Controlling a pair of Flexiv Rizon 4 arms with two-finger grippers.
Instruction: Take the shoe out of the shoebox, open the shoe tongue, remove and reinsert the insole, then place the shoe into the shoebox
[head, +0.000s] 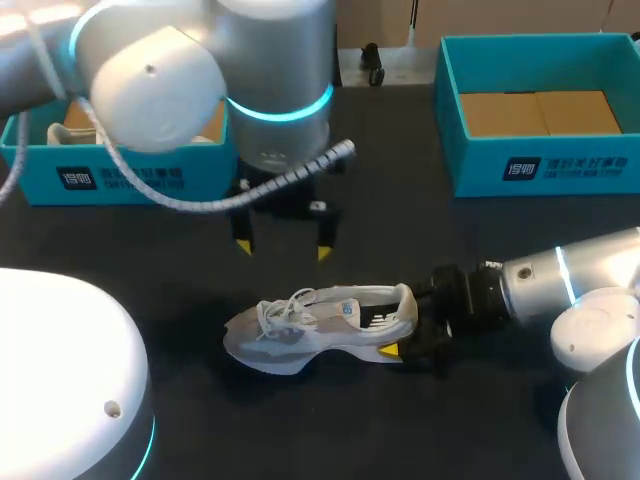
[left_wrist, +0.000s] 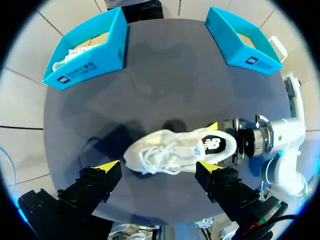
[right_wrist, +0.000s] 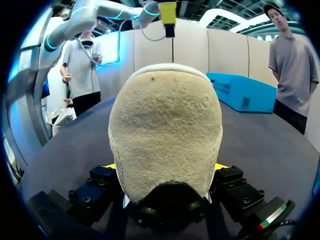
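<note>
R tool (head: 402, 335) clamped on heel of sneaker (head: 320, 325), a tip on either side. L tool (head: 283, 248) wide open, empty, hovering above laces (head: 285, 308). Sneaker sole-down mid tabletop (head: 420, 240). Prob light, soft upper, stiffer heel cup, so hold it at the heel. Long axis runs across; toe toward L arm, heel toward R.

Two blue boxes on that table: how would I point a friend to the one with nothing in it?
On the dark table, look past the white shoe in the middle to the two blue boxes at the far edge. Take the right box, on the robot's right side. It shows only bare brown cardboard inside, while the left box holds something white.
</note>
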